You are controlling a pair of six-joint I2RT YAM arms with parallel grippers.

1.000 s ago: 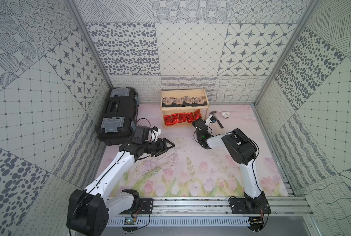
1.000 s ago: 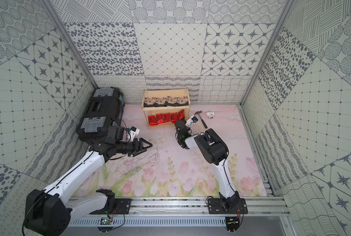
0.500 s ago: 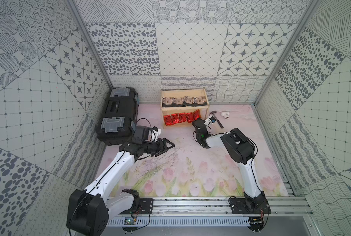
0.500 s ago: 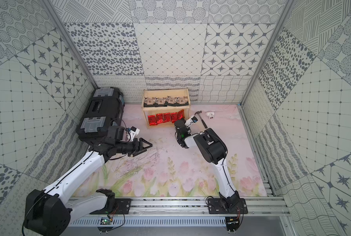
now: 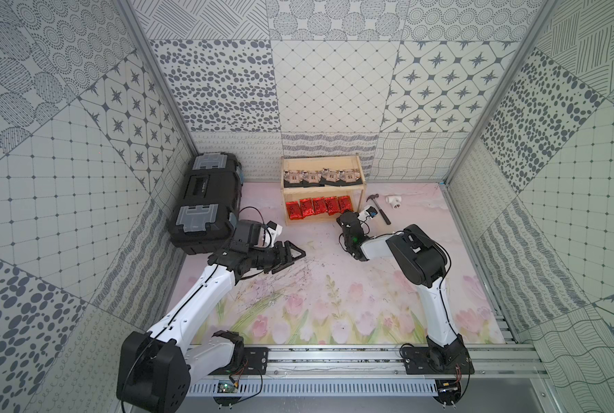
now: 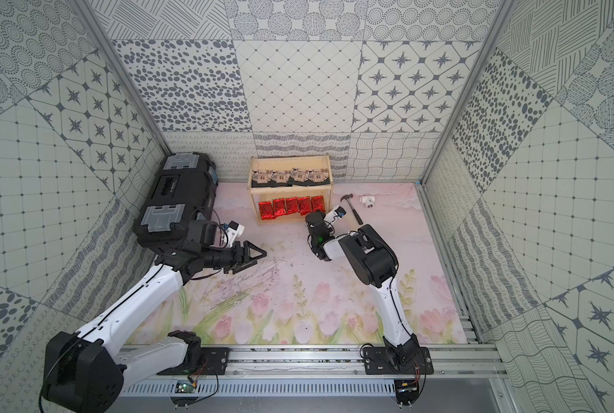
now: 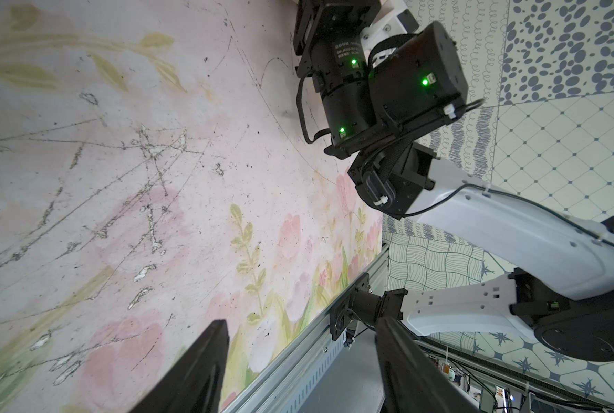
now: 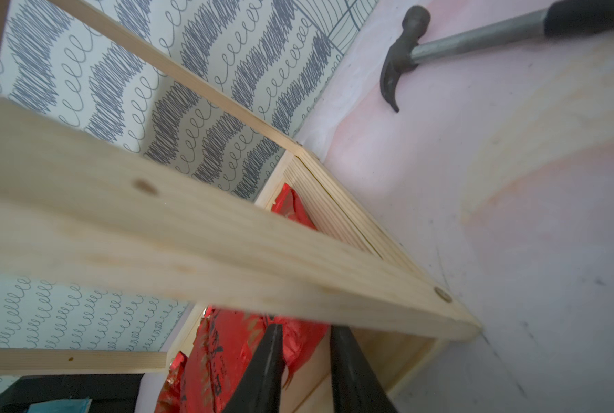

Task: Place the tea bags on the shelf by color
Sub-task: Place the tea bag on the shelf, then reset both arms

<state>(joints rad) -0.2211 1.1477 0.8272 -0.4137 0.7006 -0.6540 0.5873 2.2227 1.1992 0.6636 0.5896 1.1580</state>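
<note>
Now the shelf point(image 5: 322, 189) stands at 12 o'clock on the mat point(image 5: 334, 286), four black tea bags point(image 5: 321, 177) on top and five red tea bags point(image 5: 318, 208) below. The right gripper point(image 8: 306, 332) is at its 5 o'clock corner, fingers point(image 8: 262, 372) a little apart by the end red bag point(image 8: 226, 354), likely not pinching it. The left gripper point(image 7: 301, 321) hangs spread wide and empty at 9 o'clock.

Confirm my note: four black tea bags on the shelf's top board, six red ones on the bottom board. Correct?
Not quite: the bottom board holds five red tea bags, not six, as both top views show. The rest stands.
</note>
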